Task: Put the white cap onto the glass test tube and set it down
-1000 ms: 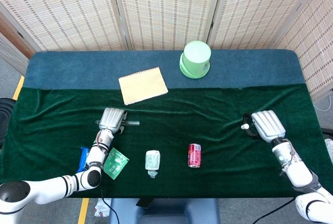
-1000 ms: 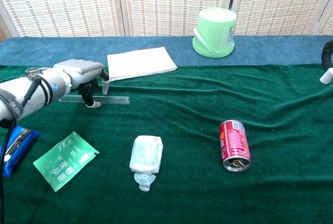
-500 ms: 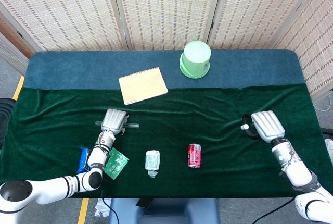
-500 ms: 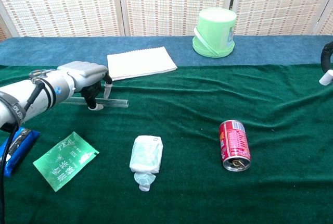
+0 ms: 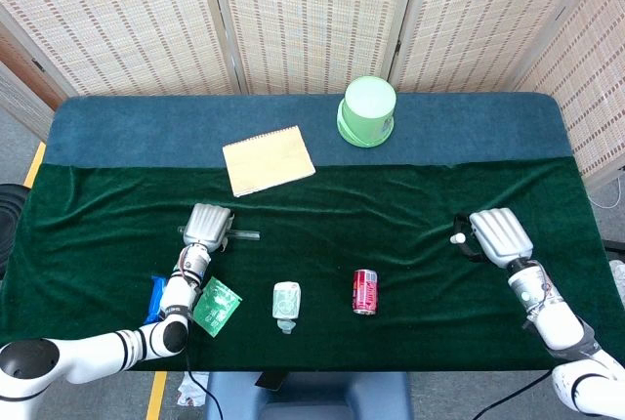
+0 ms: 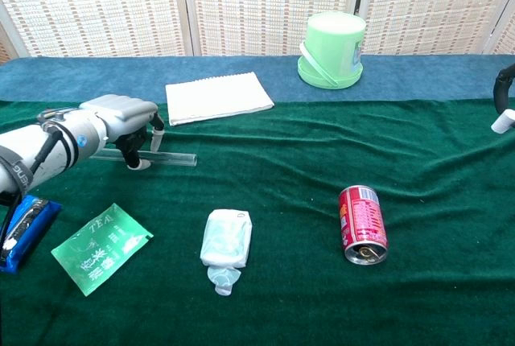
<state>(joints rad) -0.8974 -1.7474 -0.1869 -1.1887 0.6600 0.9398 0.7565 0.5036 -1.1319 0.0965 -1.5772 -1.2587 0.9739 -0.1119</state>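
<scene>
The glass test tube (image 5: 247,235) (image 6: 175,158) lies flat on the green cloth at the left. My left hand (image 5: 207,225) (image 6: 119,119) hangs over its left part, fingers curved down on both sides of it, and the tube still rests on the table. Far right, my right hand (image 5: 500,234) pinches the small white cap (image 5: 456,238) (image 6: 500,123) above the cloth. The chest view shows only a dark finger (image 6: 505,88) of that hand at the frame edge.
A red can (image 5: 364,291) (image 6: 362,224) and a pale pouch (image 5: 285,305) (image 6: 225,241) lie at the front middle. A green packet (image 6: 100,245) and a blue packet (image 6: 24,221) lie front left. A notebook (image 5: 269,159) and a green bucket (image 5: 367,110) sit at the back.
My left hand has slid a little to the left along the test tube, which has barely shifted. The right hand with the cap has stayed almost still.
</scene>
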